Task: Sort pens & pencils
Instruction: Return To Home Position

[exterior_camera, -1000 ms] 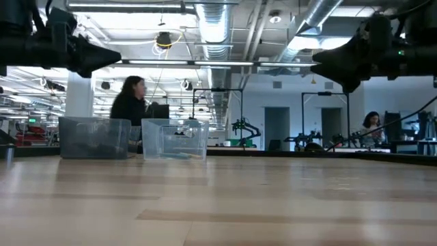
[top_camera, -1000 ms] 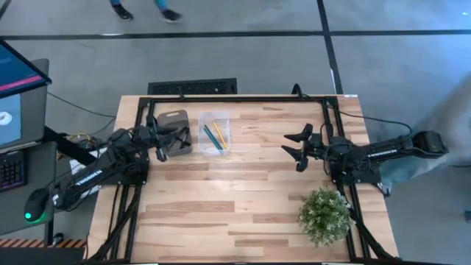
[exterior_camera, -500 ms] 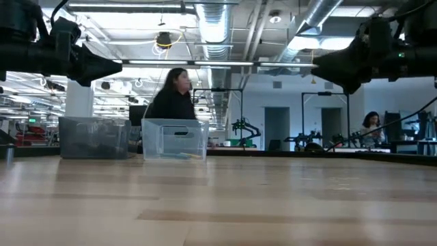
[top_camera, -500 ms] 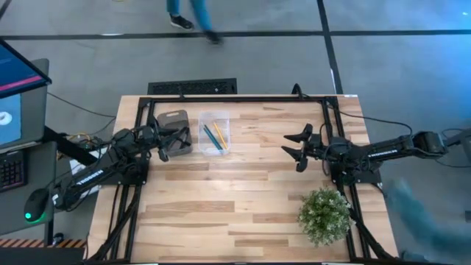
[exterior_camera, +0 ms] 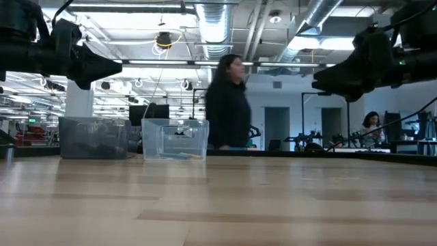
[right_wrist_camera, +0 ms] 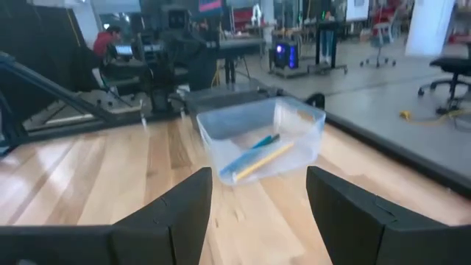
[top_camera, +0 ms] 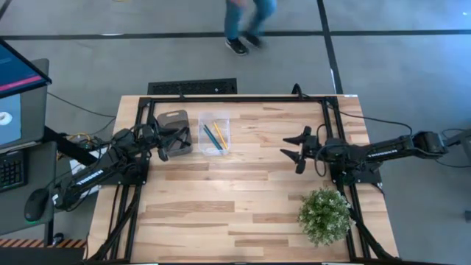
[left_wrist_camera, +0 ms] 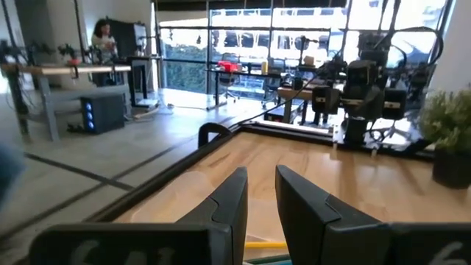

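Observation:
A clear bin (top_camera: 214,132) stands at the table's far left and holds two blue pencils (top_camera: 210,135) and a yellow pencil (top_camera: 218,132); all three also show in the right wrist view, blue pencils (right_wrist_camera: 255,149) beside yellow pencil (right_wrist_camera: 266,160). Left of it stands a grey bin (top_camera: 174,124). The pens are hidden; I cannot make them out in the grey bin. My left gripper (top_camera: 179,139) hovers level over the grey bin, its fingers (left_wrist_camera: 228,210) a narrow gap apart with nothing between. My right gripper (top_camera: 293,149) hangs about half open above the table's right half, pointing toward the bins.
A potted plant (top_camera: 324,216) stands at the near right, close to my right arm. A black frame (top_camera: 243,98) runs along the table's edges. A person (exterior_camera: 227,102) walks past behind the far edge. Bare wood (top_camera: 235,199) lies between the arms.
My right gripper has tipped its fingers down a little and stays about half open. The person behind the table has walked from left to right. The bins and pencils have kept still.

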Motion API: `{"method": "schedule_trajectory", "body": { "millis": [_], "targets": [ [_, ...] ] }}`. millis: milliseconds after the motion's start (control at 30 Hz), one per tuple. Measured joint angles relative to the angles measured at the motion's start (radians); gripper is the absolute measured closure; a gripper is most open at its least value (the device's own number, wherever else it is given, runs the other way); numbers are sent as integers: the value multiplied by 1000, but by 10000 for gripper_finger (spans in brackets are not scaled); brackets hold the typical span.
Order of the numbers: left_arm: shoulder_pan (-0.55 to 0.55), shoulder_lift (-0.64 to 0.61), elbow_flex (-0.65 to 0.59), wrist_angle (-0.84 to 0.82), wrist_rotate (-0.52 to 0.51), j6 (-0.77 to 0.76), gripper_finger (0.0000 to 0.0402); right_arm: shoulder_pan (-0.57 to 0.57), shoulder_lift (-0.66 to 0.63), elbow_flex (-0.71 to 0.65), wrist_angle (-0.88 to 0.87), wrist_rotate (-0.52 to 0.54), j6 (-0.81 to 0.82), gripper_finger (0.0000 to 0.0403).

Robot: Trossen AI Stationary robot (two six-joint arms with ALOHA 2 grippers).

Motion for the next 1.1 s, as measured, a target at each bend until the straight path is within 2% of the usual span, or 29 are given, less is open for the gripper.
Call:
{"method": "schedule_trajectory", "body": {
  "millis": [267, 700, 1100],
  "targets": [
    [0, 0, -1, -2, -15, -15, 338, -24, -41, 0, 33, 34, -20, 159],
    [0, 0, -2, -3, -15, -26, 338, -28, -209, 0, 3, 27, -53, 159],
    [0, 0, -2, -3, -15, -27, 338, -28, -469, 0, -293, 27, -12, 159]
  ]
}}
